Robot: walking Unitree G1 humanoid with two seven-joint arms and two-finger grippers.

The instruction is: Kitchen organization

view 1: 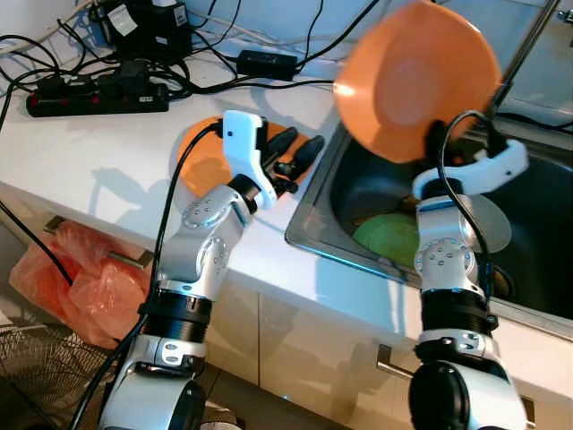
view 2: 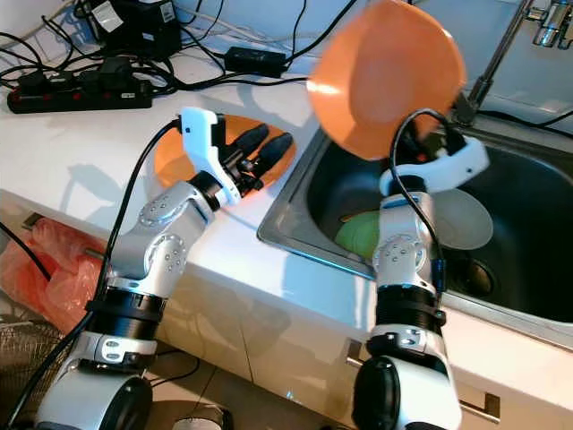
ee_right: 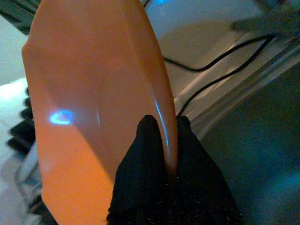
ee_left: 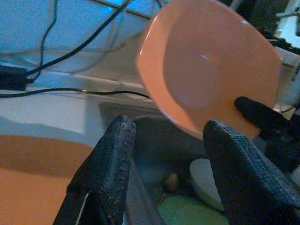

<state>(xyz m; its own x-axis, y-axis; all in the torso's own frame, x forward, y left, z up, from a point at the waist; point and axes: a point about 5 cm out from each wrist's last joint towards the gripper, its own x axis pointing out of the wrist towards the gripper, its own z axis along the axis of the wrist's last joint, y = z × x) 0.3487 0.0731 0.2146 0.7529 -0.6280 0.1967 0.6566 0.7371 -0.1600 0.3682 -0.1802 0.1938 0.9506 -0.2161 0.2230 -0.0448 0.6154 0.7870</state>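
1. Our right gripper pinches the rim of a large orange plastic bowl, holding it tilted in the air above the stainless steel sink
2. Our left gripper hovers with fingers spread over a flat orange plate lying on the white countertop, just beside the sink
3. In the basin lie a green plate and a pale one; a small brownish object there is too blurred to identify
4. A black power strip and cables sit behind
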